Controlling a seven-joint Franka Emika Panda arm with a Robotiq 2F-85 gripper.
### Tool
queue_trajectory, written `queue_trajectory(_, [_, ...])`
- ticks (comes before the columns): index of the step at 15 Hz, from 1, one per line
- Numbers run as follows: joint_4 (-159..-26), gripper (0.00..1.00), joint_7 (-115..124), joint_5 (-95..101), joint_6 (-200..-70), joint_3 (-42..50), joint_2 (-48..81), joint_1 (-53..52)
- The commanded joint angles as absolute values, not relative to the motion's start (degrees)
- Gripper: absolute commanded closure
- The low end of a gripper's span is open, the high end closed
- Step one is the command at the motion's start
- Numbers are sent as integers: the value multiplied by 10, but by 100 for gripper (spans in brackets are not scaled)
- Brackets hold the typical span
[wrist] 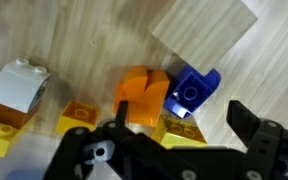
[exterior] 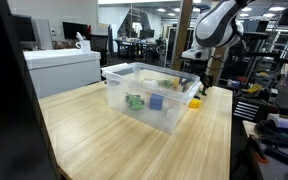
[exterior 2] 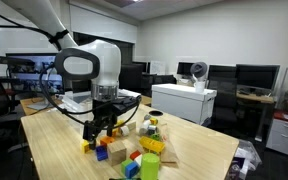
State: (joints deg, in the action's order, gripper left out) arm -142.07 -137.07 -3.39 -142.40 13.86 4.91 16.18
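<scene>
My gripper hangs open just above a small cluster of toy bricks on the wooden table. Between its fingers lie a blue brick and a flat yellow brick, with an orange brick touching them on the left. Nothing is held. Further left sit another yellow brick and a white brick on an orange one. In an exterior view the gripper stands over the loose bricks. In an exterior view the gripper is behind a clear bin.
A clear plastic bin with a few bricks inside stands mid-table. More coloured bricks lie scattered beside the gripper. A pale wooden block lies beyond the blue brick. A white cabinet and office desks stand around the table.
</scene>
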Motion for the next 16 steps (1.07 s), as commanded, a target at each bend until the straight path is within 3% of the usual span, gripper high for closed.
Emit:
queue_trajectory(1, [-1409,0,-1395,-51,-1435,130,71,165])
queue_trajectory(16, [-1371,0,-1374,-30,-1438,116,117,170])
